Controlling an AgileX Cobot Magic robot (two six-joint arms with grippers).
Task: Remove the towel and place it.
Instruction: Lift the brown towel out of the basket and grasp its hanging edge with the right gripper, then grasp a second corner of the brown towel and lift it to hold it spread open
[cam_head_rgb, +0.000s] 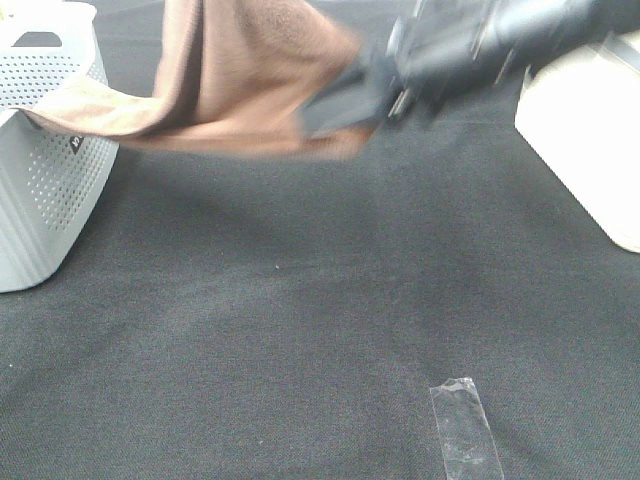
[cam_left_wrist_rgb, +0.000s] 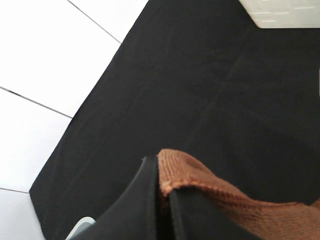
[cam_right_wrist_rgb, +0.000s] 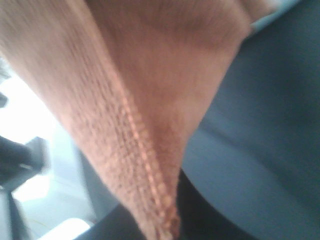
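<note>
hanging brown terry towel (cam_head_rgb: 250, 70) (stitched hem), left jaws and right jaws clenched on its edges

Bright light is bleaching white areas; the towel (cam_head_rgb: 240, 90) is smearing with motion blur; the right wrist view is looking soft.

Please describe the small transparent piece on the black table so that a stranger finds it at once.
Start from the black cloth table; the grey perforated basket stands on its left, the brown towel lifted beside it. Nearer the camera, right of the middle, lies a strip of clear tape. It alone is flat, glossy and see-through.
</note>
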